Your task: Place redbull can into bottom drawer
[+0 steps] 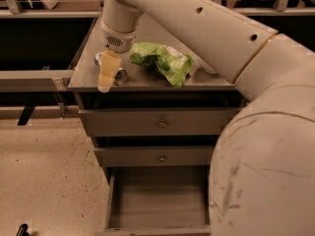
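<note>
The redbull can [119, 75] lies on its side near the front left corner of the grey cabinet top [88, 48]; only its shiny ends show beside the gripper. My gripper [108, 75] hangs from the white arm right over the can, its pale yellow finger [109, 71] covering the can's middle. The bottom drawer [157, 200] is pulled out below, its grey tray bare.
A green wrinkly snack bag [162, 62] lies just right of the can. The white arm hides the right part of the cabinet top. Two shut drawers with brass knobs [162, 124] sit above the open one. A grey rail [29, 77] runs left of the cabinet.
</note>
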